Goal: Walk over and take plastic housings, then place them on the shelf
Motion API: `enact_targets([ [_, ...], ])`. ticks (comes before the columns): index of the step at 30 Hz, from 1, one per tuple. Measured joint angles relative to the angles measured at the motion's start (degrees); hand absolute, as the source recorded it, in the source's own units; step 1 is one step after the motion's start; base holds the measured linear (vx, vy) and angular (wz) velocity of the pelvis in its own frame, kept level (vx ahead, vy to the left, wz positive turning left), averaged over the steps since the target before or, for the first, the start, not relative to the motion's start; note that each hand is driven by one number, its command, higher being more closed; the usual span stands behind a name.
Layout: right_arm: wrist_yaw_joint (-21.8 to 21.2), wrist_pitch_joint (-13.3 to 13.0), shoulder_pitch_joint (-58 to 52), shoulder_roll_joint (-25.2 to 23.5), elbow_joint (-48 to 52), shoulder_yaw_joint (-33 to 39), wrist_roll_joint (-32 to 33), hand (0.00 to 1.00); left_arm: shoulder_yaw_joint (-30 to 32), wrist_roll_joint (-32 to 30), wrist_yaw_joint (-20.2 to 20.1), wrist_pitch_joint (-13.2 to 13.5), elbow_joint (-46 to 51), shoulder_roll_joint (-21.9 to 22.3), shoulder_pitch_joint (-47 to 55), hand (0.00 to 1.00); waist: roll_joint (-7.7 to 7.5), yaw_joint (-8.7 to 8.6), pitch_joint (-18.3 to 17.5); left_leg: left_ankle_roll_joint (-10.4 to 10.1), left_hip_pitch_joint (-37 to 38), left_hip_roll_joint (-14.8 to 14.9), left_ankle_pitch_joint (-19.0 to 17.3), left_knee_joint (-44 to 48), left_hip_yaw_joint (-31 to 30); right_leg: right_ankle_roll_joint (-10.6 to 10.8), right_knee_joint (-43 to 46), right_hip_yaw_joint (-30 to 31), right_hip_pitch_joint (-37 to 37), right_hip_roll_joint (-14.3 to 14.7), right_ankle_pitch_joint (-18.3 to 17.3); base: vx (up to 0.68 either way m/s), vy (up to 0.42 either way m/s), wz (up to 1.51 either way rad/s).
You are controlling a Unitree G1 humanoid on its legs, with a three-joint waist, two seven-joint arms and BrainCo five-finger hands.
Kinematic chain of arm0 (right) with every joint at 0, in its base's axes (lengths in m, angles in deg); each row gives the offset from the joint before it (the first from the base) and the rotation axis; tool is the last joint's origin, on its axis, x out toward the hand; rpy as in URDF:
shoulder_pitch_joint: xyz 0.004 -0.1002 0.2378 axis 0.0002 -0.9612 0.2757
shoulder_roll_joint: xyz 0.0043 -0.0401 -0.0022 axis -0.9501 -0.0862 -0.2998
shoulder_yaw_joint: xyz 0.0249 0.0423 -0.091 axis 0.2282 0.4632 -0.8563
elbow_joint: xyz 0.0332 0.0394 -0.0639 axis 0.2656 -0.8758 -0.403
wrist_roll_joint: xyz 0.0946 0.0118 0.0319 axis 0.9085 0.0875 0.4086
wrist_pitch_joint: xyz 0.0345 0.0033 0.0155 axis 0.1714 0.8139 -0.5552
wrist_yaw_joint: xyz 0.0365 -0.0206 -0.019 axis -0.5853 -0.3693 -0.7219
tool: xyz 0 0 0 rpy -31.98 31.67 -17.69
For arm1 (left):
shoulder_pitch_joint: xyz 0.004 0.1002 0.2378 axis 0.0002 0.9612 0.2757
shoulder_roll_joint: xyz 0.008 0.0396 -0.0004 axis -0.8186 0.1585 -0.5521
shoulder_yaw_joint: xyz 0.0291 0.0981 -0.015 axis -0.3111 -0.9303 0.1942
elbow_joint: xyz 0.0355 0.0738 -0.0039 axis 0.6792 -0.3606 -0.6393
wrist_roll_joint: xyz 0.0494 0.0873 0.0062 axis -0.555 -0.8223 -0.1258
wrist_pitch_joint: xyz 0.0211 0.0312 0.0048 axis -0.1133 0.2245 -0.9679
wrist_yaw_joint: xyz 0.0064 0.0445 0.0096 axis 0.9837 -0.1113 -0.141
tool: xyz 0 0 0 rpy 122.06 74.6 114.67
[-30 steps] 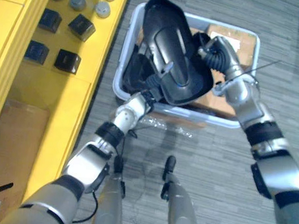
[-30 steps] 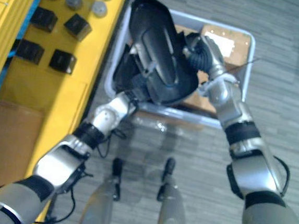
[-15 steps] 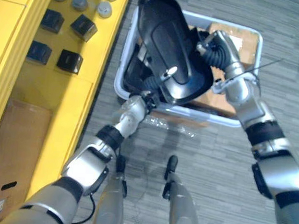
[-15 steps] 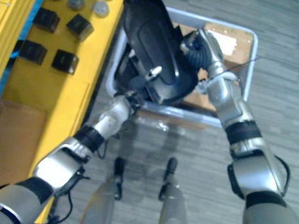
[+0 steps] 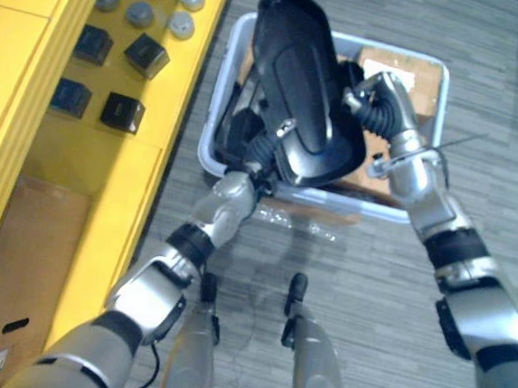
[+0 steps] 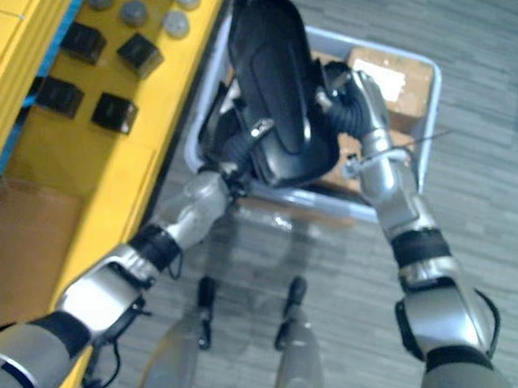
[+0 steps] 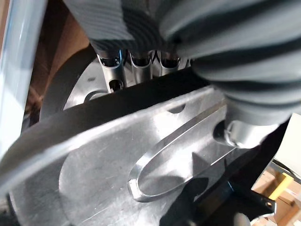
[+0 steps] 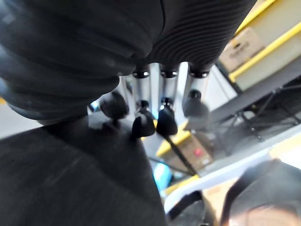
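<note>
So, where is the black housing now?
The black housing is upper centre in the eye views, held between left hand and right hand over the grey bin, right of the yellow shelf.

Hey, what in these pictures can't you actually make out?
Contents of the pale grey plastic bin: eye views, mostly covered by the large black plastic housing.
How the left hand holds the housing: left wrist view, hidden behind the housing's rim.
Grey round caps on the yellow shelf: eye views, top row cut by the edge.
</note>
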Motion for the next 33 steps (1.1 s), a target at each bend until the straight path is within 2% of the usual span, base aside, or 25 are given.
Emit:
enact_targets([
  [1, 0.23, -0.16, -0.39, -0.01, 0.15, 0.01, 0.00, 0.00, 0.00, -0.71, 0.28, 0.36, 0.14, -0.14, 0.14, 1.00, 0.00, 0.01, 0.00, 0.00, 0.14, 0.00, 0.00, -0.08, -0.07, -0.01, 0.00, -0.12, 0.16, 0.00, -0.04, -0.02, -0.007, 0.04],
  [5, 1.97, -0.75, -4.86, -0.27, 2.72, 0.10, 0.03, 0.00, -0.01, -10.23, 4.37, 1.06, 4.35, -2.41, 2.70, 1.00, 0.00, 0.19, 0.00, -0.07, 2.03, 0.04, 0.10, -1.07, -0.06, 0.00, -0.11, -0.36, 1.67, 0.03, -0.30, 0.01, -0.002, 0.01],
  [6, 4.62, -0.88, -6.80, -0.81, 3.61, 0.50, -0.32, 0.00, 0.02, -13.90, 6.20, 1.34, 5.27, -2.43, 2.82, 1.00, 0.00, 0.37, -0.01, -0.09, 2.64, 0.04, 0.17, -1.44, -0.19, -0.05, -0.14, -0.64, 2.31, 0.02, -0.47, 0.04, -0.006, 0.04],
  [8, 9.10, -0.94, -8.60, -2.04, 4.67, 1.82, -2.05, 0.00, 0.09, -16.84, 7.50, 1.97, 7.20, -2.60, 2.86, 1.00, 0.04, 0.62, -0.03, -0.11, 3.06, 0.04, 0.18, -1.77, -0.17, -0.07, -0.24, -0.68, 2.63, 0.03, -0.53, 0.02, -0.003, 0.02],
  [9, 13.21, -1.05, -9.86, -3.01, 6.57, 2.86, -3.13, 0.00, 0.35, -20.10, 8.95, 2.20, 9.81, -2.88, 3.07, 1.00, 0.06, 0.67, -0.04, -0.13, 3.09, 0.03, 0.21, -1.90, -0.17, -0.06, -0.45, -0.76, 2.72, 0.04, -0.53, 0.04, -0.003, 0.01],
  [11, 18.57, -1.95, -13.00, -4.90, 10.90, 5.45, -4.34, 0.00, 1.97, -25.61, 11.14, 3.24, 15.45, -2.97, 5.07, 1.00, 0.05, 0.70, -0.08, -0.16, 4.11, 0.01, 0.30, -2.47, -0.14, 0.00, -1.11, -0.91, 3.68, 0.10, -0.48, 0.05, -0.002, 0.01],
  [15, 23.85, -3.61, -17.62, -7.77, 17.92, 8.50, -5.63, 0.00, 4.14, -34.40, 13.94, 5.51, 23.86, -2.80, 9.37, 1.00, 0.58, 0.73, -0.90, -0.16, 6.12, -0.08, 0.29, -3.62, -0.12, 0.09, -2.84, -1.28, 6.14, 0.20, -0.42, 0.06, 0.001, 0.02],
  [17, 25.42, -5.05, -20.24, -8.59, 20.43, 9.28, -5.62, 0.00, 6.56, -40.50, 16.23, 7.05, 26.13, -2.20, 11.91, 1.00, 0.68, 0.86, -3.31, -0.16, 6.05, -0.16, 0.30, -4.36, -0.16, 0.58, -4.44, -1.60, 6.52, 0.32, -0.01, 0.06, -0.003, 0.04],
  [22, 25.39, -8.64, -27.00, -9.14, 27.50, 13.71, -2.72, 0.00, 10.11, -52.19, 20.42, 6.97, 26.43, -2.47, 18.67, 1.00, 0.99, 0.74, -8.82, -0.18, 8.82, -0.40, 0.26, -6.56, -0.03, 0.97, -7.30, -1.99, 9.59, 0.42, 0.28, 0.09, 0.003, 0.01],
  [25, 22.22, -9.75, -30.40, -9.15, 32.45, 15.32, 1.46, 0.00, 11.23, -56.71, 22.35, 6.65, 26.47, -3.36, 21.97, 1.00, 0.84, 0.59, -11.53, -0.22, 10.46, -0.44, 0.20, -7.73, 0.17, 1.09, -8.56, -1.99, 11.19, 0.52, 0.36, 0.07, 0.001, -0.03],
  [27, 16.70, -9.78, -34.75, -9.21, 35.79, 15.58, 6.18, 0.00, 11.69, -58.92, 23.77, 5.99, 27.29, -3.47, 25.27, 1.00, 0.75, 0.40, -14.13, -0.27, 11.36, -0.40, 0.14, -8.48, 0.39, 1.12, -9.17, -1.96, 11.85, 0.64, 0.38, 0.06, -0.003, -0.04],
  [31, 9.60, -9.25, -39.97, -10.45, 37.83, 15.79, 14.65, 0.00, 12.18, -61.20, 26.43, 4.92, 28.49, -3.43, 29.27, 1.00, 0.48, 0.29, -15.36, -0.16, 13.98, -0.32, -0.03, -9.66, 1.80, 1.33, -10.08, -0.82, 13.52, 0.82, 0.52, 0.01, 0.005, -0.16],
  [33, 4.27, -8.96, -43.19, -11.96, 37.89, 16.09, 22.28, 0.00, 13.23, -66.24, 27.38, 4.35, 28.53, -3.29, 30.33, 1.00, 0.20, 0.03, -16.63, -0.16, 14.11, -0.31, -0.02, -10.03, 2.33, 1.38, -10.89, -0.41, 13.51, 0.93, 1.00, -0.01, -0.002, -0.15],
])
